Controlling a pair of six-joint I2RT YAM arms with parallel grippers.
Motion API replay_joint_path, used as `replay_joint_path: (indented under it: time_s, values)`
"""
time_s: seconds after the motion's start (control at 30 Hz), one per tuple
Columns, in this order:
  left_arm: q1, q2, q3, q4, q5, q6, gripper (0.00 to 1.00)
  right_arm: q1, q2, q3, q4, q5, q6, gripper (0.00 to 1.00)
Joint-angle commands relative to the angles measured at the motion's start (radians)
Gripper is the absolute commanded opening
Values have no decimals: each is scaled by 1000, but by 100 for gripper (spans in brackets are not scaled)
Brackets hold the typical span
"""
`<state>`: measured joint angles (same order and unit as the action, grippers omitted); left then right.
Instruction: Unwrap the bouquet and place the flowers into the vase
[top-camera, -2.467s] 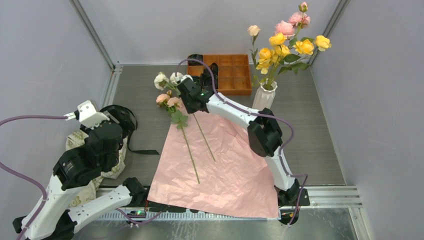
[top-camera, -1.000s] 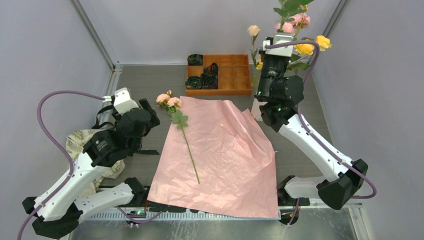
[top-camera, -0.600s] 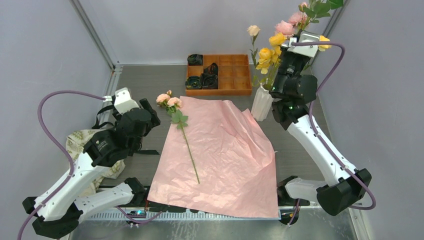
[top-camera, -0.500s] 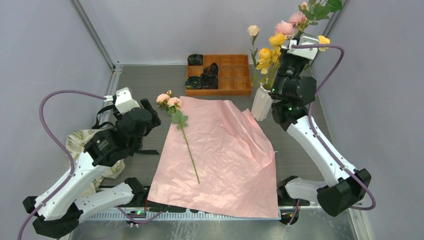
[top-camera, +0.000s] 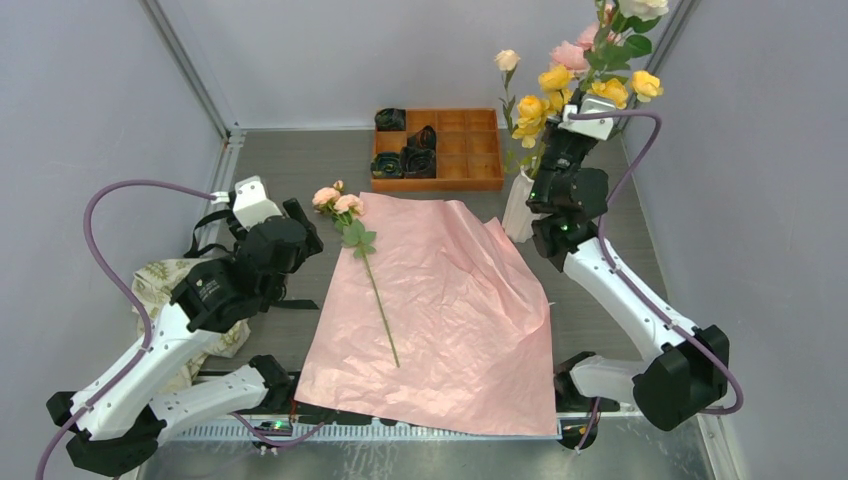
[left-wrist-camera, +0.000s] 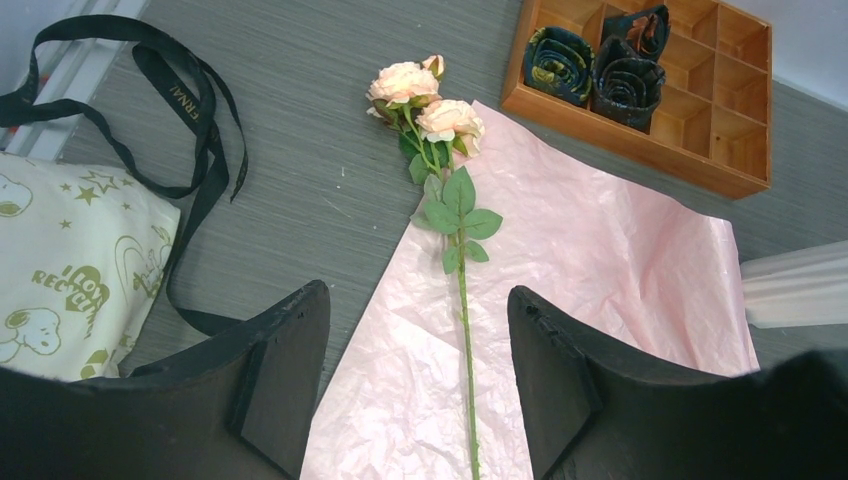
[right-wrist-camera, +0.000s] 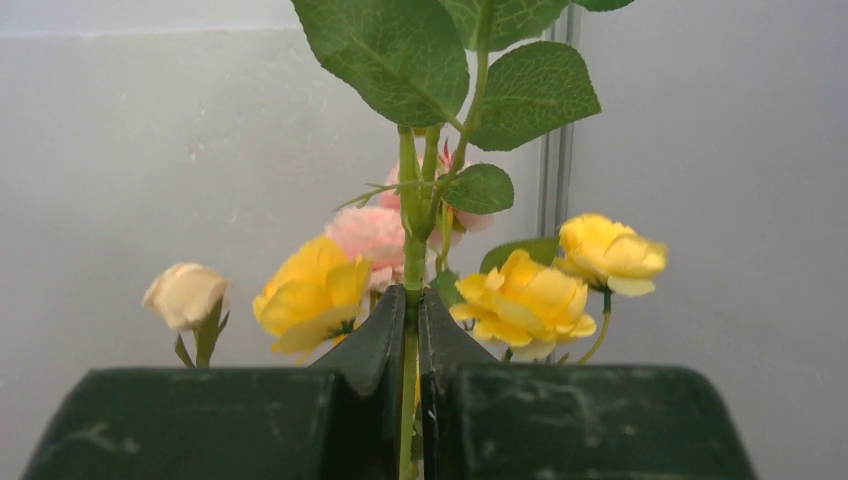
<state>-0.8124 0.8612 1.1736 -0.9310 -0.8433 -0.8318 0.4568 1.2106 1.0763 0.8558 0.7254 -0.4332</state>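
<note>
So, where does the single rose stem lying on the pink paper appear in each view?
Top external: rose stem left of centre, blooms by the pink paper's far left corner.
Left wrist: middle of the picture, blooms up, stem running to the bottom edge.
Right wrist: not in it.
Shared landmark: orange tray, beyond the blooms in both.

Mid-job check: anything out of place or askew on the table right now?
The pink wrapping paper is rumpled along its right side, its far corner lifted beside the white vase. One pink rose stem lies partly on it, not yet in the vase. Nothing looks spilled or broken.
</note>
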Motion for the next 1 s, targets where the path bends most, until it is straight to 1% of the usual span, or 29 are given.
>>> replay_joint_path:
  time_s: [0.0,0.2,0.57,0.77,0.97]
  values:
    - [1,-10,-1,46,-12,-12,66,-1,-8,-36,56,19,52,1]
    - [1,-3,-9,59,-6,-12,66,-2,-53,-112,40,32,106,1]
    - [1,14,-16,73,13,-12,66,0,-143,-248,-80,40,261,1]
    - [1,24,-18,79,23,-12,66,0,-150,-294,-142,38,325,1]
    - [1,30,-25,90,31,-13,66,0,-132,-321,-191,38,362,4]
